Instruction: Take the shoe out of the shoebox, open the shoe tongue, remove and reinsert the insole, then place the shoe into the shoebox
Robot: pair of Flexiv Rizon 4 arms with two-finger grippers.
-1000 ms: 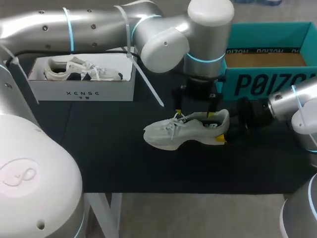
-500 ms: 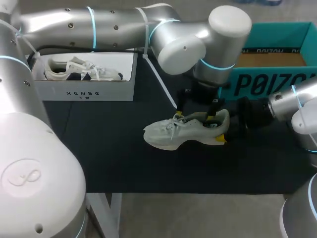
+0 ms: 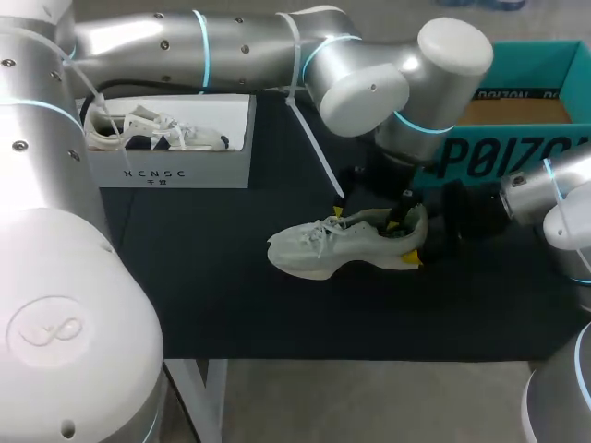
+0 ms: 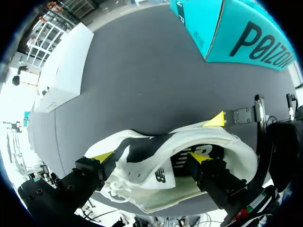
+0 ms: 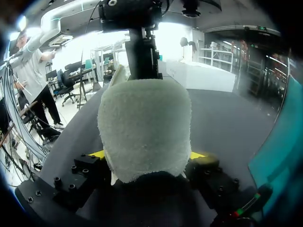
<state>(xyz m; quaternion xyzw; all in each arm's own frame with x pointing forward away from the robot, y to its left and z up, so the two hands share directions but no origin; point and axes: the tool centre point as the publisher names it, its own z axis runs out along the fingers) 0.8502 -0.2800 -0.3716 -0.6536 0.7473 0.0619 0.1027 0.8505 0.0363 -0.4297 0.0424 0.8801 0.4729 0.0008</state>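
Just in front of the teal shoebox, outside it, the grey shoe sits upright on the dark surface. Right gripper fingers clamp the shoe's heel from both sides. Left gripper fingers are spread wide over the shoe's opening, one tip down inside the collar.

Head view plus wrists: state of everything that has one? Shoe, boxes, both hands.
grey shoe: out of its box, upright on its sole on the table.
teal shoebox: open, no shoe in the part that shows.
white box: open, second shoe lying inside.
right hand: shut on the grey shoe's heel.
left hand: open, one finger inside the shoe's opening, the other outside by the laces.
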